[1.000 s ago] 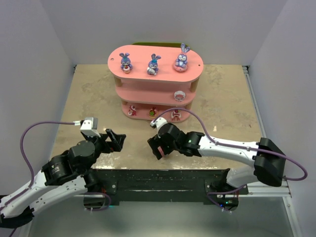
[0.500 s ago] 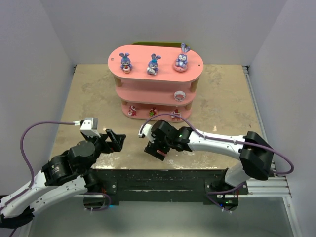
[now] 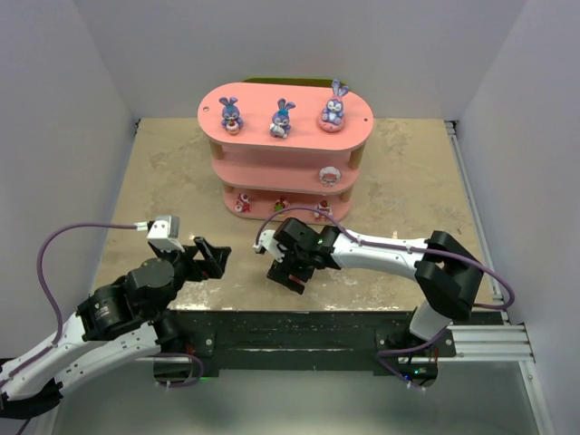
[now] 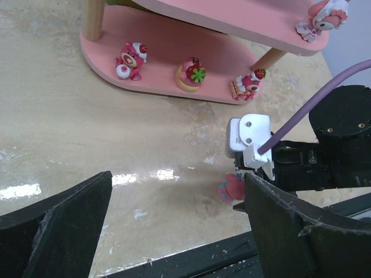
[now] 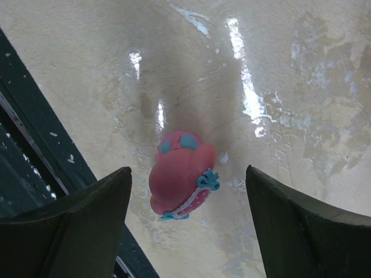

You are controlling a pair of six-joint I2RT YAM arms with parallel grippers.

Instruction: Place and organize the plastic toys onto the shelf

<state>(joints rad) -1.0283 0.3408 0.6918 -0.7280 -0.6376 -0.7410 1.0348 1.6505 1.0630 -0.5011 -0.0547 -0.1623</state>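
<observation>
A pink toy with teal bow and spots [image 5: 179,176] lies on the table near the front edge. My right gripper [image 5: 186,174] hangs open over it, one finger on each side, neither touching it. The left wrist view shows that toy [image 4: 230,190] peeking out beside the right gripper's body [image 4: 313,168]. My left gripper [image 3: 210,258] stands open and empty at the near left. The pink shelf [image 3: 272,145] carries three purple-blue bunnies [image 3: 282,119] on top, a white-pink figure [image 3: 330,175] on the middle tier and three small figures [image 4: 130,58] on the bottom board.
A black metal rail [image 3: 299,331] runs along the table's front edge, just beside the toy. White walls close in the left, right and back. The right arm [image 3: 390,249] stretches across the table in front of the shelf.
The right gripper has turned and come down lower over the pink toy, and its jaws have narrowed slightly. The left arm has not moved.
</observation>
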